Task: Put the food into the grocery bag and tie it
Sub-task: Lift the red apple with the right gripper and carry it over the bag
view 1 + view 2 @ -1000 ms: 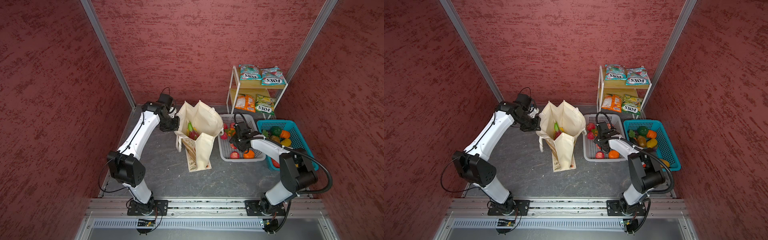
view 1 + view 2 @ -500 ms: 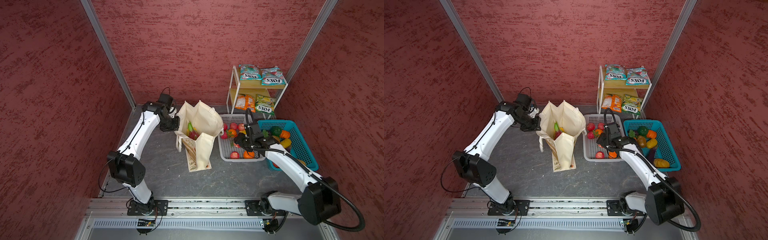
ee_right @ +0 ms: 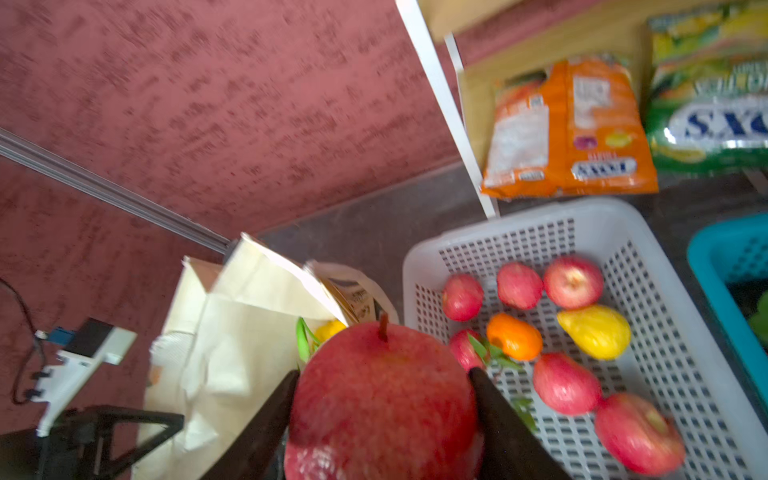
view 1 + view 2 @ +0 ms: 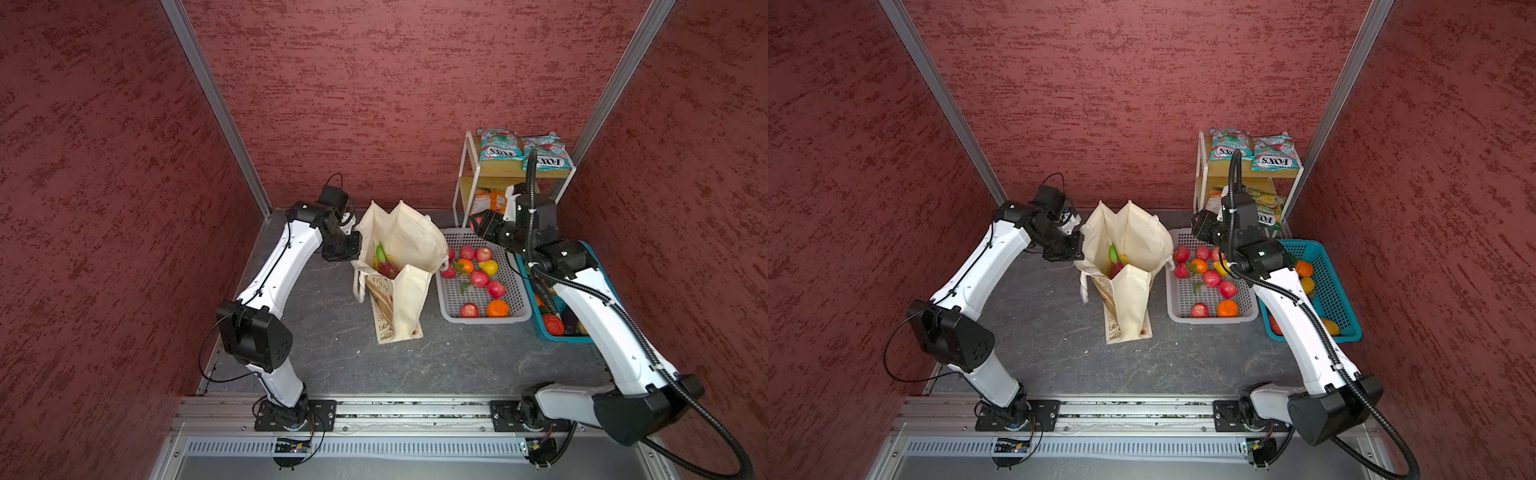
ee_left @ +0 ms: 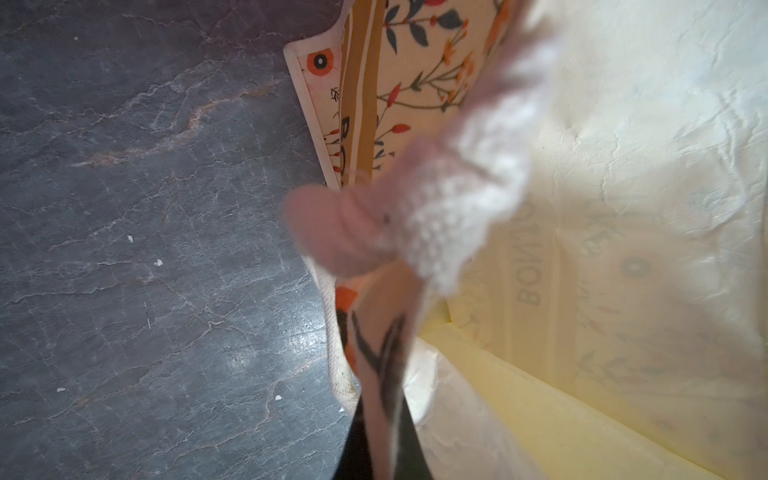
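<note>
Since the right gripper is closed around a red apple, stem up, the step in hand reads as carrying it to the grocery bag. Apple: aloft over the far-left corner of the grey basket, near the bag's right wall but not yet over its mouth. Bag: upright toward the far middle of the tabletop, just beside the grey basket; the left gripper is clenched on its left rim cloth, pulling that side outward. Contents so far: a pink dragon fruit and a yellow fruit, both low in the opening. Outstanding: two teal FOX'S packets on the top shelf of the rack at the far-right corner. Handling notes, as judgement: the mouth is wide open, with the right panel standing out and not folded over it, so the apple should cross above that panel, descend centred in the gap, and be let go low. A round, smooth fruit can slip in a two-finger pinch; an unhurried traverse is advisable. If the left hold slackens, the opening may collapse.
</note>
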